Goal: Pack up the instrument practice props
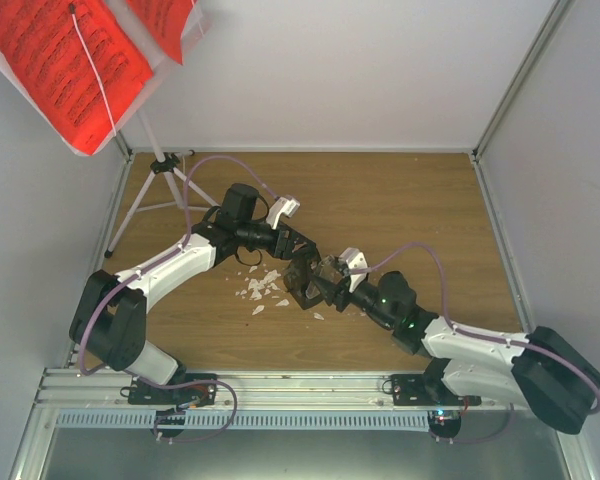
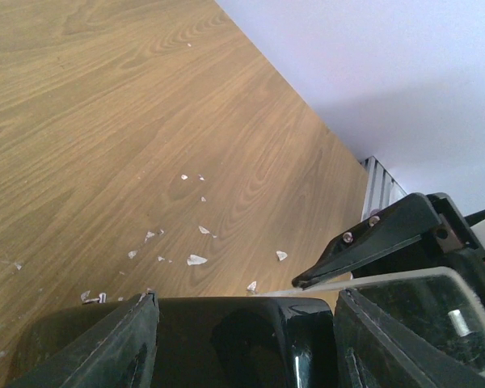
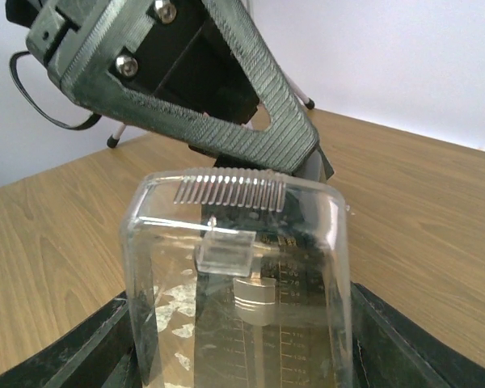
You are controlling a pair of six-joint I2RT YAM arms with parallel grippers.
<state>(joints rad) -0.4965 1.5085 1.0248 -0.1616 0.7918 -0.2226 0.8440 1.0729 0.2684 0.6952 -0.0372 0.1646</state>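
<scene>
One metronome (image 3: 242, 275), two red sheets (image 1: 65, 60), one white stand (image 1: 161, 165)

Metronome (image 3: 238, 291) near centre, red sheets (image 1: 65, 65) on stand (image 1: 160, 170)

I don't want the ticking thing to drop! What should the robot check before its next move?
1. Metronome sits between the left gripper's fingers: ok.
2. Left gripper grips the metronome's top firmly: cannot tell.
3. Clear cover closed on the metronome: not ok, the right gripper holds it off the body.
4. Music stand stands apart from both arms: ok.
5. Red sheets taken off the stand: not ok, they lie on its tray.
6. White crumbs out of the way: not ok, they lie beside the grippers.
</scene>
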